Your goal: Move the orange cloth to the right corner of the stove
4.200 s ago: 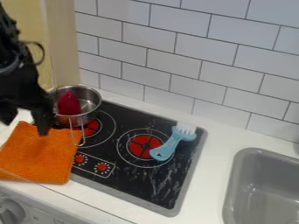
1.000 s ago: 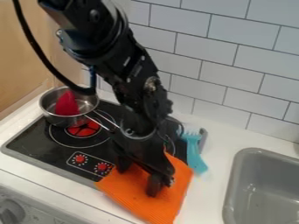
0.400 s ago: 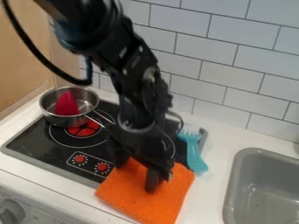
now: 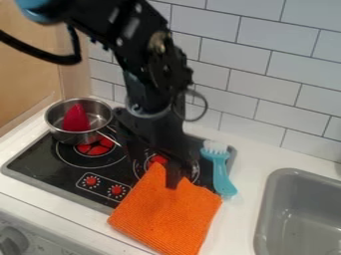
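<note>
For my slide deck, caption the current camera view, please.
Robot gripper over an orange cloth at the stove's front right corner, beside a blue brush.

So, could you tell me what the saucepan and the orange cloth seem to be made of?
The saucepan looks like polished metal, probably stainless steel, given its silvery shine. The cloth seems a matte, ribbed textile, possibly microfibre.

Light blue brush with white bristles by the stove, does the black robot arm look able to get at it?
Probably yes: the brush lies uncovered at the edge of the black stove, close beside the arm, and the orange cloth near its handle doesn't cover it.
</note>
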Robot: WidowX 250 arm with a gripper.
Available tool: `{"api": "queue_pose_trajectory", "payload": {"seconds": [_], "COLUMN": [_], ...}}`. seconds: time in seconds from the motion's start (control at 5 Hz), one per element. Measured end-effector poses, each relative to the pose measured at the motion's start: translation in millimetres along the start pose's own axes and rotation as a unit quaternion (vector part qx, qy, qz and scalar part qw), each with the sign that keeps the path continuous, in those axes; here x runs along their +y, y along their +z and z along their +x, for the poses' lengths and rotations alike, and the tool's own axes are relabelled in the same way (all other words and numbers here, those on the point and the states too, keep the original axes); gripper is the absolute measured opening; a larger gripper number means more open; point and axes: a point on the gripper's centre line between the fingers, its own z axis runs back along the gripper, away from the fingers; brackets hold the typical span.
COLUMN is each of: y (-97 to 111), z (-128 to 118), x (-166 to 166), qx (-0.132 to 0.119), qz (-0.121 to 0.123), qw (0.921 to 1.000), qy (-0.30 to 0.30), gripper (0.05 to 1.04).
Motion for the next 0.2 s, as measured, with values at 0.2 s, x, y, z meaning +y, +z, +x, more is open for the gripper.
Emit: {"api": "queue_pose_trajectory", "payload": {"seconds": [0.2], "y": [0.6], "z": [0.1], "x": [0.4], "qx": [-0.001], "qz": [0.0], "qw": [1.0], "qy": [0.001], "gripper": [0.999]}}
